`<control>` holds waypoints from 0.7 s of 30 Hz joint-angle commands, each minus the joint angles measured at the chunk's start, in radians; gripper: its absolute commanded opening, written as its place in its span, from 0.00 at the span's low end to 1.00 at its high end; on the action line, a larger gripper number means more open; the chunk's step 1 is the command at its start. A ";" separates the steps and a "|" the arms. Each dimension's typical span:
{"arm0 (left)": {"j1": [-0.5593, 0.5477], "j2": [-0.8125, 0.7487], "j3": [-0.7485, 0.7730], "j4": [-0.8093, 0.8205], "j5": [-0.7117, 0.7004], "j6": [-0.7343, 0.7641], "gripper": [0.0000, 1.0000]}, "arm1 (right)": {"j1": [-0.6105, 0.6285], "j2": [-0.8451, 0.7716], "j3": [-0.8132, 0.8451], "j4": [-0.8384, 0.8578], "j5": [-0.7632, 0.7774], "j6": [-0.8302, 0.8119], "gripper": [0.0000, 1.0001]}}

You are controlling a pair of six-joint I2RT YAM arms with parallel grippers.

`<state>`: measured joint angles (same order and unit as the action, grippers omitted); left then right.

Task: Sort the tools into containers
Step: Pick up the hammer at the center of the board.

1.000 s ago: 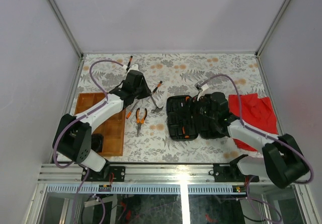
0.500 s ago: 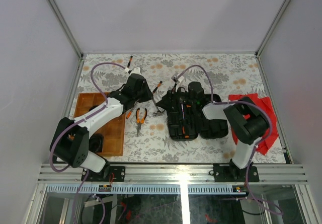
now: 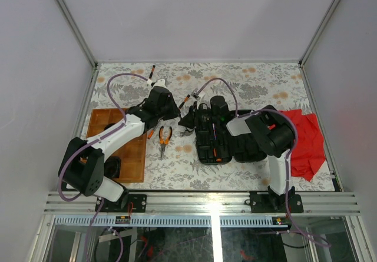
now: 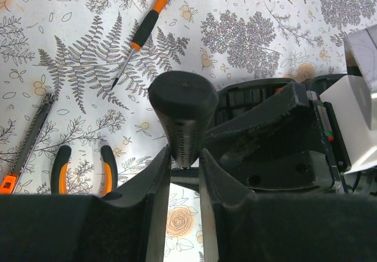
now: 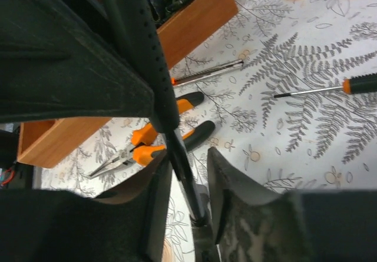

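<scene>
The slim black-handled hammer is lifted off the table between both arms, left of the black tool case. My left gripper is shut on the dimpled black handle. My right gripper straddles the hammer's thin shaft. Its jaws are narrowed, one finger is against the shaft and a gap shows at the other. Orange-handled pliers lie below the hammer. The wooden tray sits at the left.
One screwdriver lies at the table's far left, another just beyond the grippers. A slim steel tool with an orange end lies by the pliers. A red cloth is right of the case.
My right arm has swung left from over the case to the hammer, and its jaws have narrowed around the shaft. My left gripper kept its hold and barely moved.
</scene>
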<state>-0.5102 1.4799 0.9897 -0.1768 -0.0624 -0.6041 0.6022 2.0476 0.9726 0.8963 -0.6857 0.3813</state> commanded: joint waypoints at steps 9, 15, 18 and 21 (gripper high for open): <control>-0.007 -0.102 0.040 0.047 0.077 -0.009 0.05 | 0.014 -0.146 -0.010 0.063 0.006 0.040 0.01; -0.008 -0.164 0.058 0.021 0.124 -0.010 0.29 | 0.013 -0.310 -0.056 -0.030 0.074 0.046 0.00; -0.007 -0.196 0.060 0.027 0.200 -0.006 0.43 | 0.013 -0.377 -0.068 -0.104 0.118 0.045 0.00; -0.006 -0.187 0.110 -0.007 0.312 0.017 0.50 | 0.013 -0.453 -0.088 -0.209 0.193 0.046 0.00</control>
<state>-0.5110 1.2957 1.0290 -0.1825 0.1001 -0.6106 0.6182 1.7023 0.8936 0.7712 -0.5968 0.4191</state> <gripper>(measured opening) 0.478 0.169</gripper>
